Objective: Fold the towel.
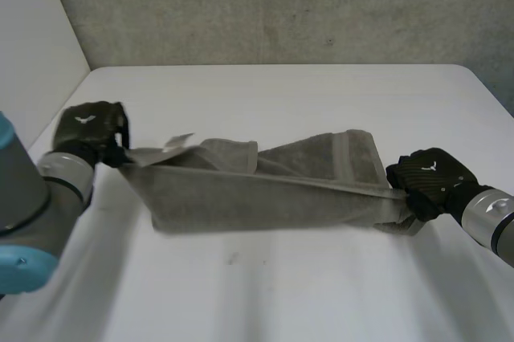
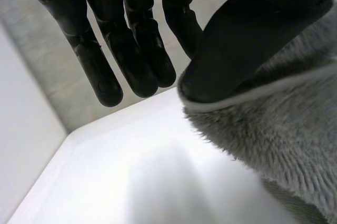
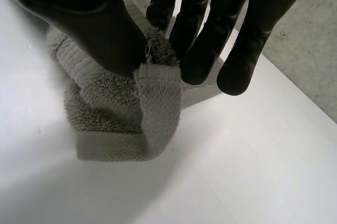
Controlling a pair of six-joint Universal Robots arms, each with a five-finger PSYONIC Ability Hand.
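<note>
My left hand (image 1: pixel 87 132) grasps the grey towel (image 1: pixel 265 185) at its left end. In my left wrist view my thumb (image 2: pixel 237 50) is clamped on the hemmed edge, while my fingers (image 2: pixel 131 56) stand straight, apart from the cloth. What the thumb presses the hem against is hidden from me.

My right hand (image 1: pixel 427 175) grasps the other end. There my thumb (image 3: pixel 89 24) and fingers (image 3: pixel 197 45) pinch the banded hem between them, and the cloth bunches just under them.

Between my 2 hands the towel's upper edge runs taut across the middle of the white table (image 1: pixel 281 302), and the rest sags below it in loose layers. I cannot tell whether its lower edge touches the surface. A small label (image 1: pixel 180 142) sticks up near my left hand.

Open table lies in front of the towel and behind it, up to the grey concrete wall (image 1: pixel 281 5). A white side panel (image 1: pixel 32 29) stands near my left hand. The table's right edge (image 1: pixel 499 103) is near my right hand. A small dark speck (image 1: pixel 233 259) sits on the table in front of the towel.
</note>
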